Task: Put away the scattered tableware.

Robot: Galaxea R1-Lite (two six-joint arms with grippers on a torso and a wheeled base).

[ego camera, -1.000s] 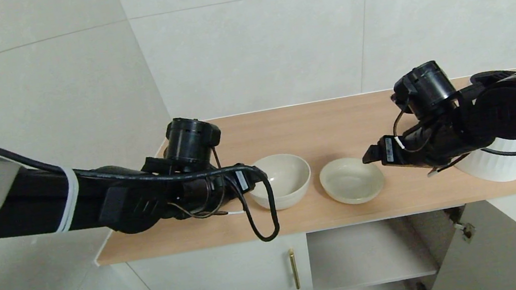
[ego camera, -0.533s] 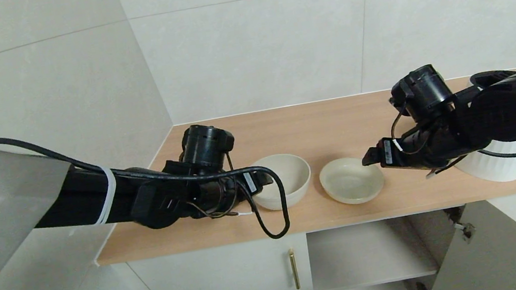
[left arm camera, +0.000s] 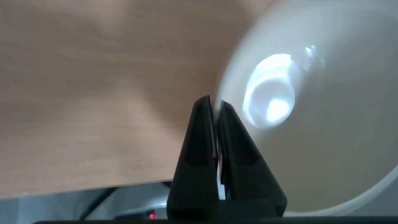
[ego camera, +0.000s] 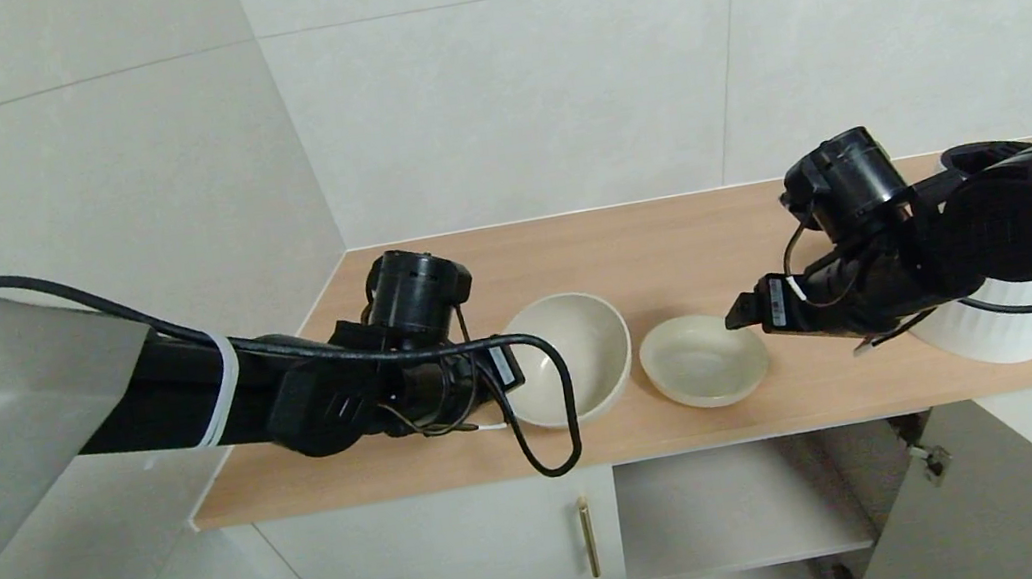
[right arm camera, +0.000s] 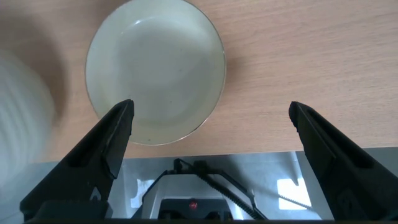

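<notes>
Centre frame, the left hand [ego camera: 515, 370] is clamped on the rim of the deep bowl [ego camera: 575, 352], which sits tilted on the table [ego camera: 670, 237]. The right hand [ego camera: 739, 311], fingers apart, hovers over the shallow bowl [ego camera: 703, 359]. Neither bowl is put away yet, and the open cabinet [ego camera: 738, 501] is below.

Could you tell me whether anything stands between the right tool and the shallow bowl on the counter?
Nothing visible does. The right tool is open with the shallow bowl directly before it, only air between. The deeper bowl, its rim pinched in the left tool, is off to the side, not in the path.
</notes>
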